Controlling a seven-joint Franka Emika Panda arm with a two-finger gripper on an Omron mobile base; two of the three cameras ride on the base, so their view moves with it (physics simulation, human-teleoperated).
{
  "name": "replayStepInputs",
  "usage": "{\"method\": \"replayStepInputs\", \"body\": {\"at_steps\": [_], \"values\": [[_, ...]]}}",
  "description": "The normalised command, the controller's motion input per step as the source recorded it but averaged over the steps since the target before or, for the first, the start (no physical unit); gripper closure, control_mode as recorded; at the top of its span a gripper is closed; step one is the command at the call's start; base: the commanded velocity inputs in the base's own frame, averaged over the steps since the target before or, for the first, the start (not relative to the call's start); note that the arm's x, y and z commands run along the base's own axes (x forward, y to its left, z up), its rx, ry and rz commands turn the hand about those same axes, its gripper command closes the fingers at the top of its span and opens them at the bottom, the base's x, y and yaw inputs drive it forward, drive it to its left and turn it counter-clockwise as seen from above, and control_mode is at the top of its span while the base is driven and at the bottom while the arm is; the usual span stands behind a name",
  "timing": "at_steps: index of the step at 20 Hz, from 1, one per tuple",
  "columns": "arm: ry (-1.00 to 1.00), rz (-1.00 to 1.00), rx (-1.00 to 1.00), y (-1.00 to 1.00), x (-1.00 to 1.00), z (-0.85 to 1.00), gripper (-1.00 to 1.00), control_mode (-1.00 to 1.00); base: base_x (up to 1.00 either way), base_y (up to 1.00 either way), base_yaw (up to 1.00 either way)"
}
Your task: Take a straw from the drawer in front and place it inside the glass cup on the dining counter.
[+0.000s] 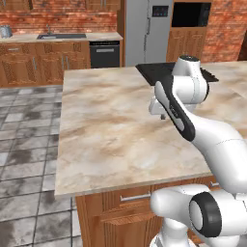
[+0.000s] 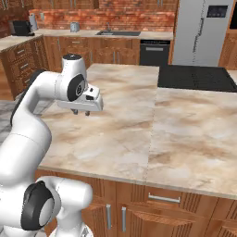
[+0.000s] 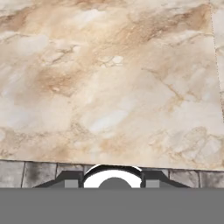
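The dining counter [image 1: 111,130] [image 2: 139,134] is a broad slab of beige marbled stone on reddish-brown cabinets. My gripper [image 2: 81,112] [image 3: 111,181] hangs a little above its near left part and points straight down at bare stone [image 3: 109,87]. Its two dark fingertips [image 2: 75,111] stand apart with nothing between them, so it is open. Under the counter's front edge sits the drawer [image 1: 116,197] [image 2: 185,198], with a slim horizontal silver handle [image 2: 164,199]. The straw and the glass cup are out of view.
A black cooktop [image 1: 154,70] [image 2: 196,77] is set into the far side of the counter. Behind it stand a steel fridge [image 1: 147,31], a dishwasher [image 1: 105,54] and a wall counter with a sink [image 1: 60,36]. Grey tiled floor [image 1: 26,135] lies to the left.
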Motion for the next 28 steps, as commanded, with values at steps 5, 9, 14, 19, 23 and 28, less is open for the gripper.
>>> {"method": "replayStepInputs", "body": {"at_steps": [5,9,14,19,23,28], "values": [[0.00,0.00,0.00,0.00,0.00,0.00,-1.00,1.00,-0.42,-0.01,-0.01],[0.00,0.00,0.00,0.00,0.00,0.00,-1.00,1.00,-0.91,-0.08,-0.05],[0.00,0.00,0.00,0.00,0.00,0.00,-1.00,1.00,-0.51,-0.10,-0.03],[0.00,0.00,0.00,0.00,0.00,0.00,-1.00,1.00,0.04,-0.40,0.02],[0.00,0.00,0.00,0.00,0.00,0.00,-1.00,1.00,0.25,-0.53,0.10],[0.00,0.00,0.00,0.00,0.00,0.00,-1.00,1.00,0.31,-0.59,0.20]]}}
